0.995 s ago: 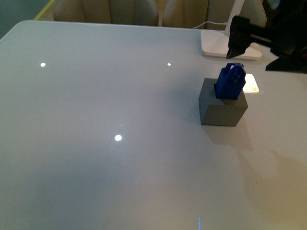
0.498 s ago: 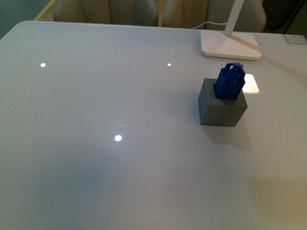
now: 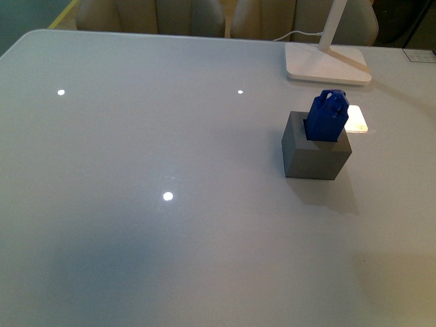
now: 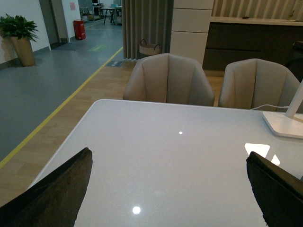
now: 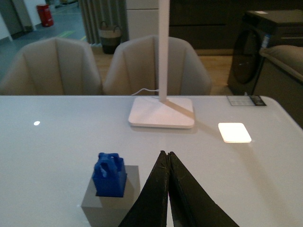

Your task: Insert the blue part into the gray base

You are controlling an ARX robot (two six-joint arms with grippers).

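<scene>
The blue part point(image 3: 328, 116) stands upright with its lower end in the square hole of the gray base point(image 3: 315, 151), at the right of the white table. Its loop handle points up. Neither arm shows in the front view. In the right wrist view the blue part point(image 5: 110, 174) sits in the gray base point(image 5: 106, 203), and my right gripper point(image 5: 165, 154) is shut and empty, apart from the block. In the left wrist view my left gripper point(image 4: 169, 158) is open and empty over bare table; the block is out of that view.
A white lamp base point(image 3: 328, 63) with its stem stands behind the gray base, with a bright light patch point(image 3: 355, 118) beside it. Beige chairs point(image 4: 166, 79) line the far table edge. A small card point(image 5: 244, 100) lies near the far right corner.
The right gripper was above and behind the block two seconds ago and has left the front view. The blue part and gray base have not moved.
</scene>
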